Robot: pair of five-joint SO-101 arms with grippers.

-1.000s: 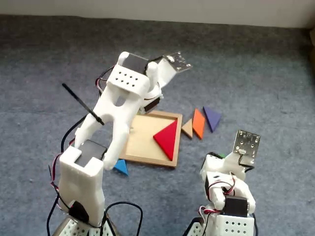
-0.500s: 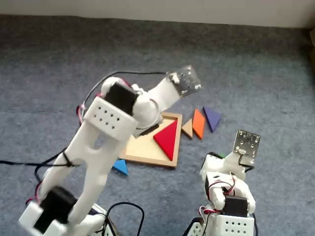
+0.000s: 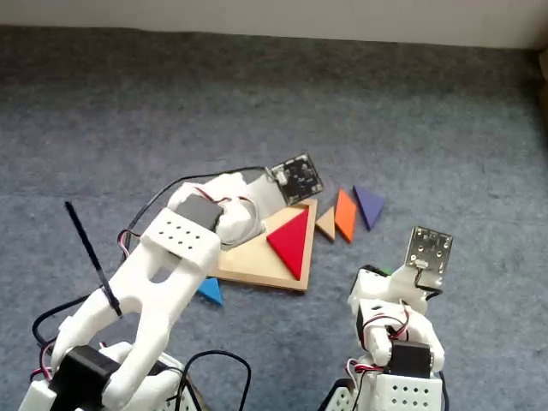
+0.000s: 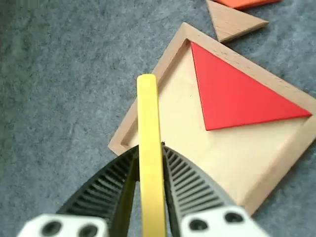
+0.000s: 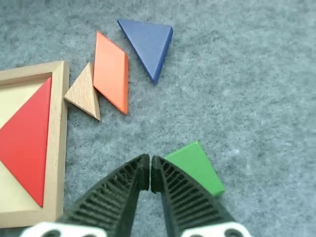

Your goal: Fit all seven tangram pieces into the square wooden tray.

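Already in tray [image 3: 253, 257], red triangle [image 3: 291, 240], grey carpet [image 3: 428, 128] around

- Square wooden tray [image 3: 248, 248]: pale wood with a raised rim, laid flat on the grey carpet [image 3: 428, 111].
- Red triangle [image 3: 291, 241]: large, seated flat in the tray, long side set against one rim.
- Yellow piece [image 4: 149, 163]: seen edge-on, clamped between the jaws of the left gripper [image 4: 149, 150], above the tray.
- Wood-coloured triangle [image 3: 326, 223]: small, just outside the tray.
- Orange parallelogram [image 3: 345, 214]: just beside the wood-coloured triangle.
- Dark blue triangle [image 3: 369, 205]: next along, near the parallelogram.
- Green piece [image 5: 195, 168]: flat on the carpet, apart from that row, partly hidden.
- Light blue triangle [image 3: 210, 291]: off the tray's opposite side.
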